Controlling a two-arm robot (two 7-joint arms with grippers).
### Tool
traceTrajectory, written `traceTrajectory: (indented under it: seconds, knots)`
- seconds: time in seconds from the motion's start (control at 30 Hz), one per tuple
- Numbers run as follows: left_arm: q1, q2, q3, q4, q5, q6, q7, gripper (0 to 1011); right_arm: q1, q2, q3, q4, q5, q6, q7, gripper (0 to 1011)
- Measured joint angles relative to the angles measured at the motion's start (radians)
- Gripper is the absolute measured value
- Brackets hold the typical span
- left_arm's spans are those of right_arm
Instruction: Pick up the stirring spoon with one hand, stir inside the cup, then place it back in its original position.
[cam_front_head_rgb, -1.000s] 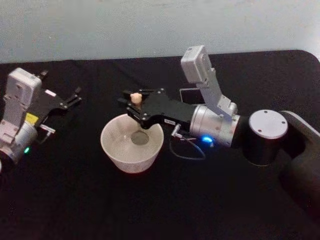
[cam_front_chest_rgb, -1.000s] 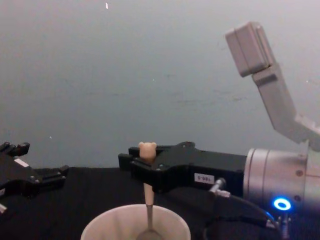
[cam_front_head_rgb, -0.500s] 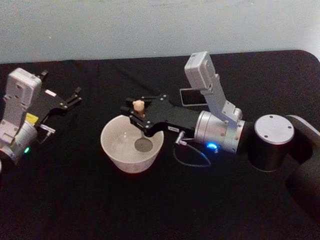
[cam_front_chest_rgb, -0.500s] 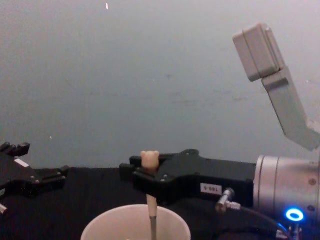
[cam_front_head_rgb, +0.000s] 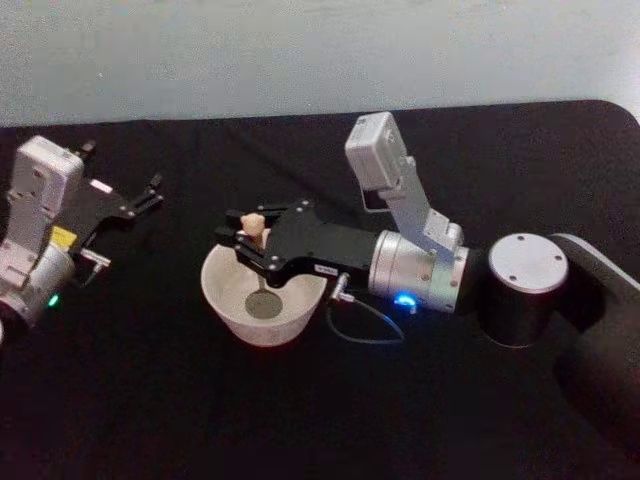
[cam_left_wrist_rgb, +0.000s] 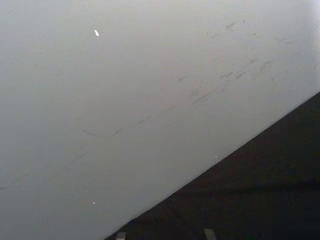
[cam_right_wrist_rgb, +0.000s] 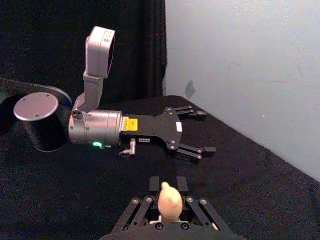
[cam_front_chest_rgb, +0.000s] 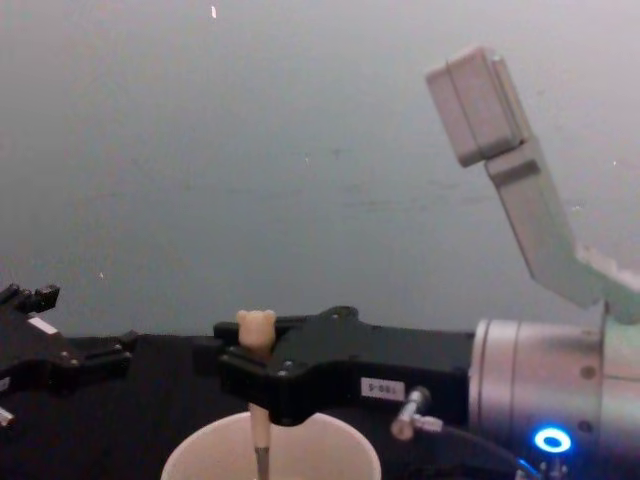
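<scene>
The cream-white cup (cam_front_head_rgb: 225, 300) stands on the black table; its rim (cam_front_chest_rgb: 195, 452) shows at the bottom of the chest view. My right gripper (cam_front_head_rgb: 243, 236) hovers over the cup's far-left side, shut on the stirring spoon's beige handle (cam_front_chest_rgb: 259, 425). The bear head (cam_front_head_rgb: 254, 221) pokes up above the jaws. The spoon's round bowl (cam_front_head_rgb: 263, 305) rests down inside the cup. In the right wrist view the bear head (cam_right_wrist_rgb: 170, 202) sits between my own fingertips (cam_right_wrist_rgb: 154, 183). My left gripper (cam_front_head_rgb: 120, 172) is parked open at the far left, empty. The original position is hidden behind my right wrist.
A grey camera block (cam_front_head_rgb: 372, 150) rises on a bracket above my right wrist. A thin cable (cam_front_head_rgb: 365, 322) loops onto the table right of the cup. A pale wall runs behind the table's far edge. My left gripper (cam_right_wrist_rgb: 199, 133) also appears farther off in the right wrist view.
My right gripper has swung left and slightly nearer over the cup, carrying the spoon; the spoon's bowl has shifted left inside the cup. The left arm has not moved.
</scene>
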Motion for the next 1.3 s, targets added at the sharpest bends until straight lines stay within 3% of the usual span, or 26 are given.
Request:
traceTrajectory:
  seconds: [0.63,1.0,1.3]
  knots:
    - [0.000,0.000,0.000,0.000,0.000,0.000,0.000,1001,0.068,-0.073,-0.016,0.120,-0.020,-0.039,-0.001,209]
    - [0.000,0.000,0.000,0.000,0.000,0.000,0.000,1001,0.068,-0.066,0.011,0.129,-0.030,-0.040,-0.025,209]
    - [0.000,0.000,0.000,0.000,0.000,0.000,0.000,1001,0.039,-0.037,0.030,0.085,-0.026,-0.026,-0.029,208]
